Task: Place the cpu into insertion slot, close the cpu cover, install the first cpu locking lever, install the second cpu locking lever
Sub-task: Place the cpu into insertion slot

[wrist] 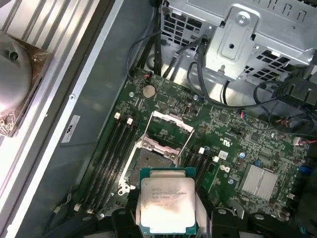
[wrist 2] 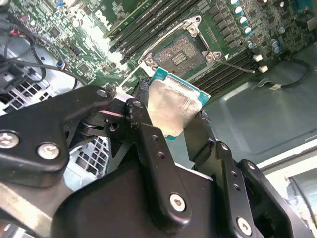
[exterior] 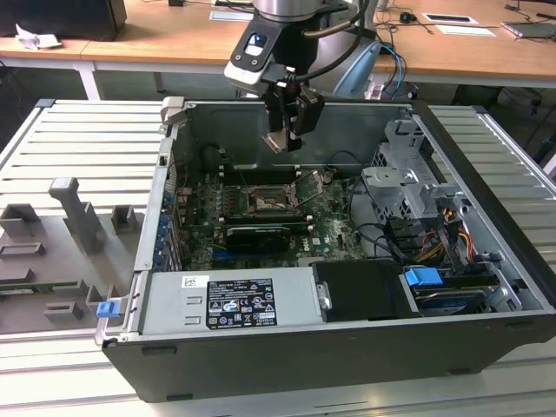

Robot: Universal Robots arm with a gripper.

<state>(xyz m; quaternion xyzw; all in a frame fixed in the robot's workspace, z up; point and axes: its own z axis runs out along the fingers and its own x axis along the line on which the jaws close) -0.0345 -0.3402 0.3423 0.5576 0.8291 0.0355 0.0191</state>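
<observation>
Pincer point(exterior: 285, 137) is clenched on the cpu point(wrist: 167, 203), gripping two opposite edges with the metal top exposed. It holds the chip clear above the insertion slot point(wrist: 147, 166) on the green circuit board point(wrist: 233, 134) inside the open computer case point(exterior: 287, 356). The cpu cover point(wrist: 172, 122) stands raised, exposing the slot's dark centre.

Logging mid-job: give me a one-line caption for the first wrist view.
The gripper holds the cpu above the motherboard, close by the insertion slot, its cpu cover swung open.
</observation>
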